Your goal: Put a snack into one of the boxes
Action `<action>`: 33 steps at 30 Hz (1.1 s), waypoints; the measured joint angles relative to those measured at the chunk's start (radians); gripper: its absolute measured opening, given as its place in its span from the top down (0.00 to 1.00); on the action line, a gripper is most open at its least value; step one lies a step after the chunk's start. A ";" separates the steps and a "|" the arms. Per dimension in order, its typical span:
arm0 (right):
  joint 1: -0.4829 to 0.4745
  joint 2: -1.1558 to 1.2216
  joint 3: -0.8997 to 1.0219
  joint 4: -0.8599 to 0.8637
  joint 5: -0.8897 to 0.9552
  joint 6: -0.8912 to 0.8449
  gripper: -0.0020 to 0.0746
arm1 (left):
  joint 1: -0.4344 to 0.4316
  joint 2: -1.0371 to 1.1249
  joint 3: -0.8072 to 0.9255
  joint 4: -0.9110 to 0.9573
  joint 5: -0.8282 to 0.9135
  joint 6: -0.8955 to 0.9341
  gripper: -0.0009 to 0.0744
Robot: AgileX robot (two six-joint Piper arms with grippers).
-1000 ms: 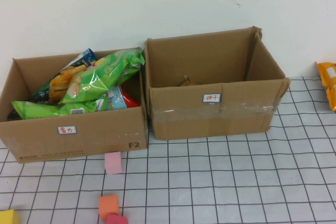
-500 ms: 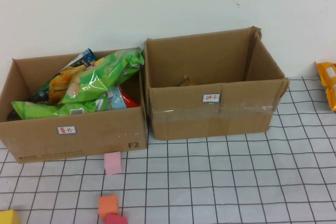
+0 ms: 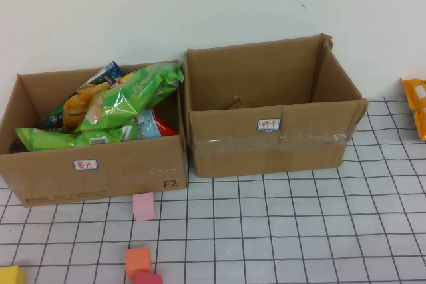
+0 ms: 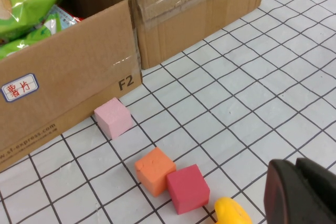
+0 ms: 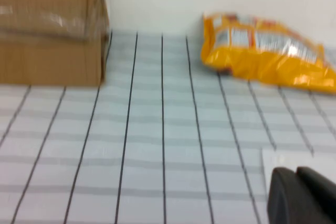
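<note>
A lab-style test bench: gridded white tabletop (image 3: 299, 231), bare white wall (image 3: 200, 4), labelled cardboard boxes (image 3: 266, 144).

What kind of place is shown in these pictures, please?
Probably a lab or test bench for robot sorting: a white gridded table against a plain wall, two hand-labelled cardboard boxes, foam cubes, and snack bags such as the yellow one.

Two matt brown cardboard boxes (image 3: 266, 124), one banded with glossy clear tape (image 3: 266, 143), stand on a smooth white gridded worktop (image 3: 299, 231); shiny plastic snack bags (image 3: 123, 101) and matt, foam-like blocks (image 4: 155, 170) catch the light.
</note>
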 joint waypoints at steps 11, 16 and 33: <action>0.000 0.000 0.000 0.002 0.039 0.053 0.98 | 0.000 0.000 0.000 0.000 0.000 0.002 0.99; 0.000 0.000 0.000 0.002 0.039 0.053 0.98 | 0.000 0.000 0.000 0.000 0.000 0.002 0.99; -0.001 0.000 0.000 0.002 0.040 0.053 0.98 | 0.000 -0.070 0.063 0.256 -0.247 -0.198 0.99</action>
